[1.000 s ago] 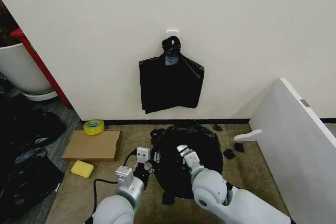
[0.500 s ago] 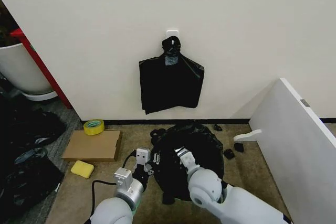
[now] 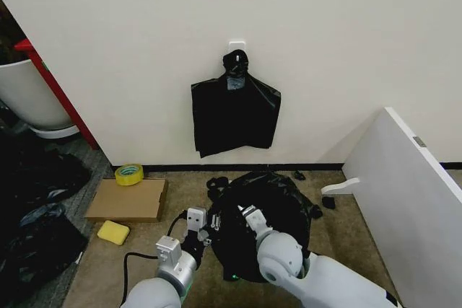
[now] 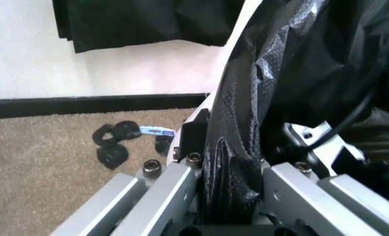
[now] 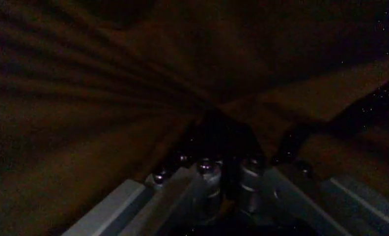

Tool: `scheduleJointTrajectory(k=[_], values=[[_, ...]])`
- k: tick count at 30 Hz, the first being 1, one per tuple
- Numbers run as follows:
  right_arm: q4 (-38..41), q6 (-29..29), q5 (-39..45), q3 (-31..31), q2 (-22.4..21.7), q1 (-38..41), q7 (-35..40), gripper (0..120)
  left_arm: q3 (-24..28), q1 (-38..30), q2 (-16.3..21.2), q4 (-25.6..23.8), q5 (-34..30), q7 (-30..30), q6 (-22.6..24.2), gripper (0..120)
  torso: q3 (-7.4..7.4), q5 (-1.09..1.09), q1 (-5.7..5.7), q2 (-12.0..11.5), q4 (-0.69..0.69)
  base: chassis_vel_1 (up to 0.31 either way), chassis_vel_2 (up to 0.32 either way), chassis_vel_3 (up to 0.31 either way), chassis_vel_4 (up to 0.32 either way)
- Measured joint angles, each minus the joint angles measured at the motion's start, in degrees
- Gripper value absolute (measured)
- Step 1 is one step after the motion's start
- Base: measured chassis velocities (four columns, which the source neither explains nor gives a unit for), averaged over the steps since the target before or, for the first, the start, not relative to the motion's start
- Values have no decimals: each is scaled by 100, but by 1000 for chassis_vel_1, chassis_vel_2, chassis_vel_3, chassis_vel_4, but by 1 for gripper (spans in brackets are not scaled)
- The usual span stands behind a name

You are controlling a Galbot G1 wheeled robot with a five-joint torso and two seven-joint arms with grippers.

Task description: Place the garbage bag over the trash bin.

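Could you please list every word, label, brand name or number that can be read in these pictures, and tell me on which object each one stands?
No text can be read in any view.
Small label at the knotted top of the flat black bag bundle hanging on the wall: too small to read.
Small blue and white item lying on the carpet beside black scraps: blurred, unreadable.
Yellow roll of tape: no legible print.

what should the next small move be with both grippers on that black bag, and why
Probably draw the two grippers apart and downward to stretch the bag's mouth over the rim. The left gripper is shut on a fold of the thin, glossy black plastic garbage bag, with the round cream-white plastic trash bin's edge beside it. The right gripper sits inside the bag, which looks bunched.
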Motion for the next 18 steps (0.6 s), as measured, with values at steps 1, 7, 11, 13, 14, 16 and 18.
scheduleJointTrajectory(k=[1,7,11,13,14,16,18], values=[[34,0,0,-21,-13,-27,0,0,0,5,-6,-3,11,3,0,0,0,0,0,0,0,0,0,0,0],[61,-2,53,-221,155,-12,23,0,-2,106,-3,-28,66,21,-7,0,0,1,0,0,3,0,0,0,0],[64,-1,51,-202,181,10,17,0,-39,213,16,-38,207,67,-48,0,0,1,0,0,3,0,0,0,0],[119,-1,47,-122,119,-12,2,0,-76,260,18,-46,227,72,-55,0,0,1,0,0,3,0,0,0,0],[204,5,43,-44,60,-64,-47,0,-105,273,22,-46,225,72,-55,0,0,0,0,0,3,0,0,0,0],[391,118,15,138,-27,-209,-242,0,-156,252,23,-34,138,58,-31,0,0,2,0,0,3,0,0,0,0],[524,248,-57,247,-102,-307,-449,0,-184,227,19,-24,85,49,-6,0,0,2,0,0,3,0,0,0,0]])
